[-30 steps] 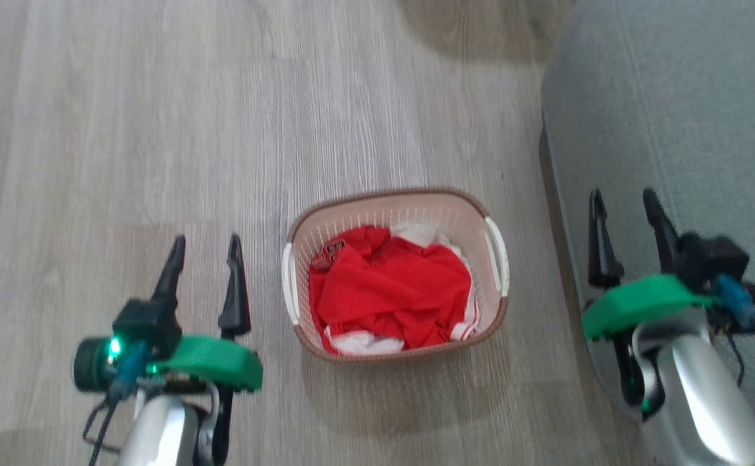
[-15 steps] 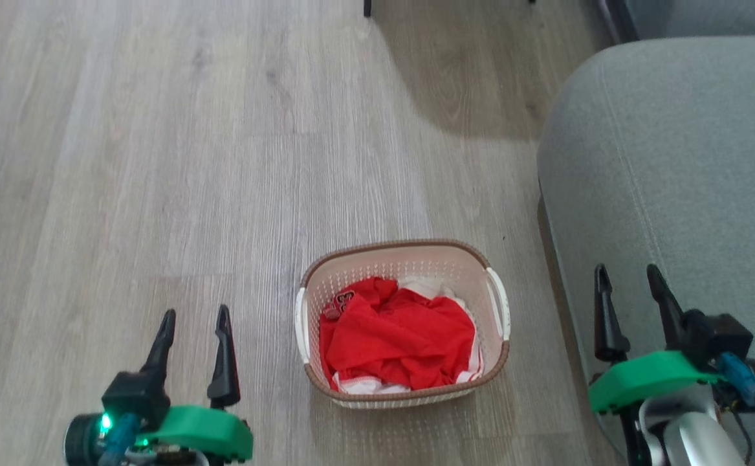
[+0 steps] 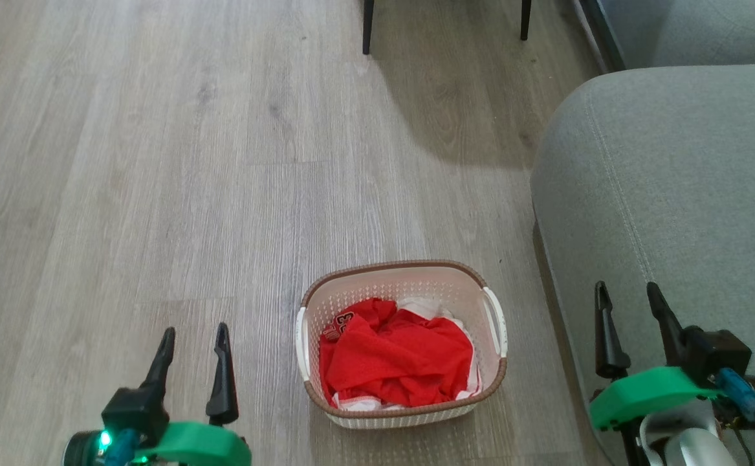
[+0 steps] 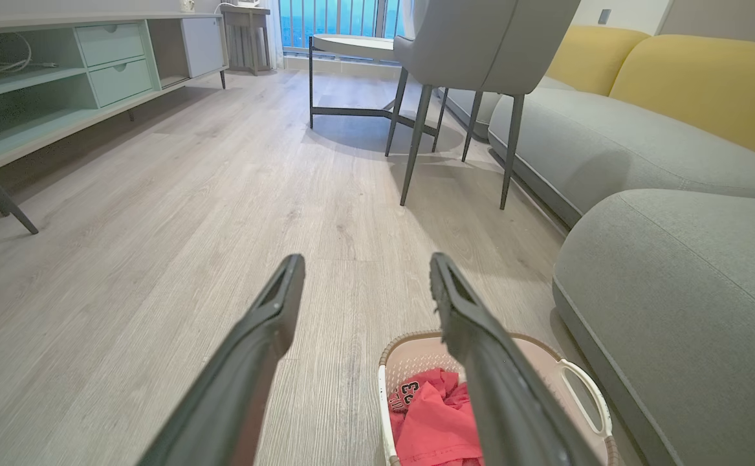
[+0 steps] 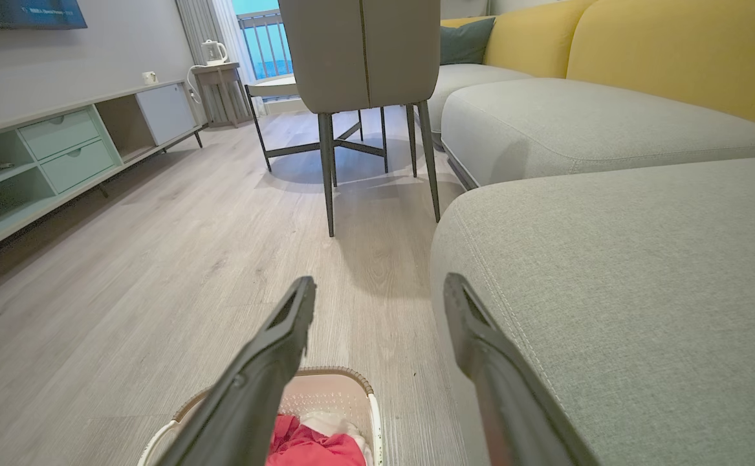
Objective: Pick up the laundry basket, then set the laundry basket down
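Nearest, the left gripper (image 3: 195,330) and right gripper (image 3: 626,286), both with jaws released and empty, fingers pointing forward. Between them the basket (image 3: 409,288) stands upright on the floor (image 3: 157,194), apart from both grippers, holding red cloth (image 3: 396,362) over white cloth (image 3: 426,305). Just right of it, the grey sofa (image 3: 675,181), with the right gripper above its edge. Beyond, dark chair legs (image 3: 367,26); farthest, a low cabinet (image 4: 60,77).
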Controlling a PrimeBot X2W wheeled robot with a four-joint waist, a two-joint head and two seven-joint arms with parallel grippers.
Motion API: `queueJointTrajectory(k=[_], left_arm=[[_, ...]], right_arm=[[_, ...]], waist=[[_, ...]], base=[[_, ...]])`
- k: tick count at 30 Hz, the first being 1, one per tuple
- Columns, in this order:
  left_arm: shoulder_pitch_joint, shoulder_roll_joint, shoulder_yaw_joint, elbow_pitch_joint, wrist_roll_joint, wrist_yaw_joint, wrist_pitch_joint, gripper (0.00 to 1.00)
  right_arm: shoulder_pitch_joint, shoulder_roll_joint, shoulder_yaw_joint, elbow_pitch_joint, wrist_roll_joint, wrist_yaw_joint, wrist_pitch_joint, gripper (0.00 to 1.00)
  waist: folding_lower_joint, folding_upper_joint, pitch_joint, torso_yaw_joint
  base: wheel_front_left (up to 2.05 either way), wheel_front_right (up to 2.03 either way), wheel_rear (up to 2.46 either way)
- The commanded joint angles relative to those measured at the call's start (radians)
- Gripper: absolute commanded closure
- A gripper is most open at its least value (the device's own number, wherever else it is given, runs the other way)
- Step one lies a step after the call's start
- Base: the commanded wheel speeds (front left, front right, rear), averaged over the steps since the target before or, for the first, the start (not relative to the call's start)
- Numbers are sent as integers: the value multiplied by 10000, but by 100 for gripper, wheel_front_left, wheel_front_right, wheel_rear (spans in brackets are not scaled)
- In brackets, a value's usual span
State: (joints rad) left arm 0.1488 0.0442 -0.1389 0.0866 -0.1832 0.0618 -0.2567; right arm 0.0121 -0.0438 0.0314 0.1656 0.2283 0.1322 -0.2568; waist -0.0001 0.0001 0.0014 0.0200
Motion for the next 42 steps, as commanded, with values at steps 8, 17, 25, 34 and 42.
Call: queueJointTrajectory(k=[8,17,25,34,42], left_arm=[[338,-38,54,572,-26,-5,4,100],[247,14,125,699,-917,-101,162,100],[46,72,214,786,-1888,-232,346,100],[-175,127,324,876,-2969,-376,560,100],[-367,170,434,933,-3921,-501,757,100]], right_arm=[[138,44,44,645,8,0,5,100],[128,1,23,750,863,-1,174,100],[35,-45,-21,757,1792,-2,369,100],[-64,-89,-81,758,2826,-3,596,100],[-150,-121,-142,758,3739,-4,805,100]], waist=[[1,-1,-90,-16],[1,-1,-83,-27],[1,-1,-77,-39],[1,-1,-69,-52],[1,-1,-62,-63]], base=[[0,0,0],[0,0,0],[0,0,0],[0,0,0],[0,0,0]])
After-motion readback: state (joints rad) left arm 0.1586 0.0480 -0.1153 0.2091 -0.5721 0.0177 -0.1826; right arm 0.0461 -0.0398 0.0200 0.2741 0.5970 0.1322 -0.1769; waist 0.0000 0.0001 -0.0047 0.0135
